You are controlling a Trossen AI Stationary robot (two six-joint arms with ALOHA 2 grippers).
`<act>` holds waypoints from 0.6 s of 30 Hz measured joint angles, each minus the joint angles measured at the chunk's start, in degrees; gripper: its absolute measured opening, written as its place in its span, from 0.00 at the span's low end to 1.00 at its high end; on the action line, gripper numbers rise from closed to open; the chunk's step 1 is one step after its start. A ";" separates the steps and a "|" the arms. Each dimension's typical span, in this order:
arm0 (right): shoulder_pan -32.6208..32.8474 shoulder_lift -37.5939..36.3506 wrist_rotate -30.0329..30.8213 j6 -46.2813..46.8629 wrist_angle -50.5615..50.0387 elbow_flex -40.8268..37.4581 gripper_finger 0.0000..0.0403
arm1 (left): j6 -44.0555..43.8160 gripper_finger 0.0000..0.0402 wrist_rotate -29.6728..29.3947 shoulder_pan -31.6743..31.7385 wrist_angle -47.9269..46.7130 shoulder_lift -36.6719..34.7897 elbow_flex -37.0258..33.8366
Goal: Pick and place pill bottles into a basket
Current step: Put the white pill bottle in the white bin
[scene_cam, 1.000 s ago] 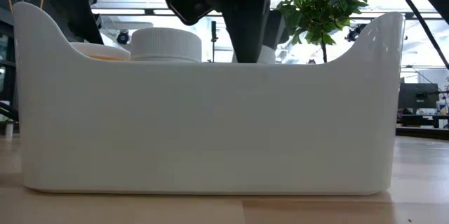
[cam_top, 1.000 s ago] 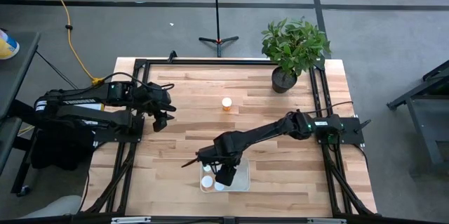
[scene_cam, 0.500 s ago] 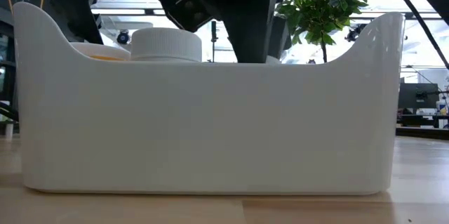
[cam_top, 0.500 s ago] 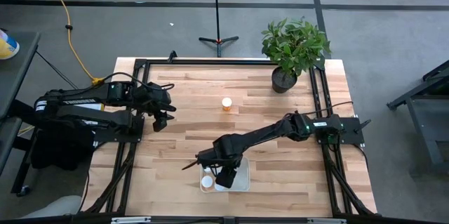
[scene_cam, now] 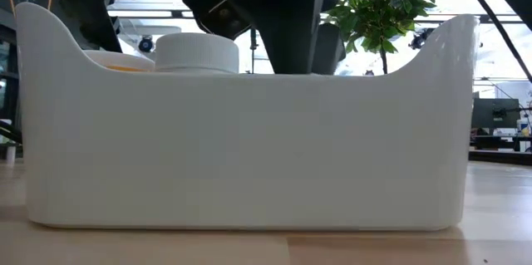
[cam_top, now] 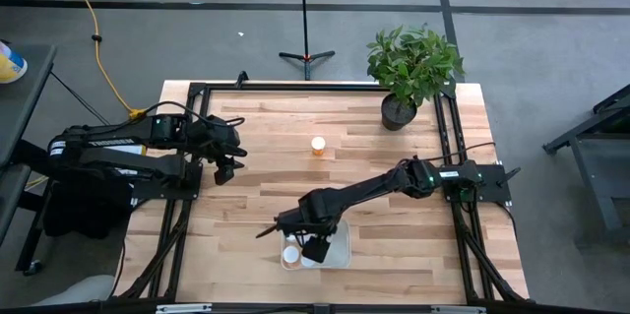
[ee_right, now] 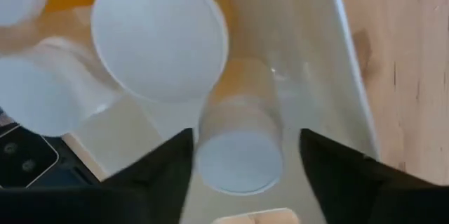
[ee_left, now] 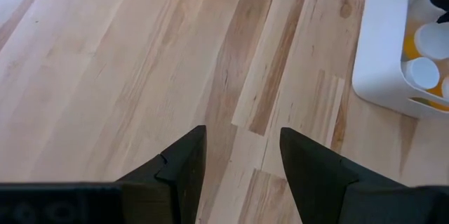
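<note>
Right gripper [ee_right: 242, 155] spread open over bottles [ee_right: 238, 150] inside the basket [cam_top: 340, 250], seen by wrist view, left gripper [ee_left: 238, 157] open at far left, lone bottle [cam_top: 317, 145] mid-table, plant [cam_top: 413, 63] far right.

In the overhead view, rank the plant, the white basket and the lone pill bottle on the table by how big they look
1. The plant, largest with its foliage.
2. The basket, partly covered by the right gripper, so its full outline is hidden.
3. The lone pill bottle, clearly smallest.
</note>
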 joint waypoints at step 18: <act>-0.12 0.00 -4.46 -0.53 -1.61 0.00 0.85 | 0.00 0.54 0.04 0.00 0.00 0.00 0.00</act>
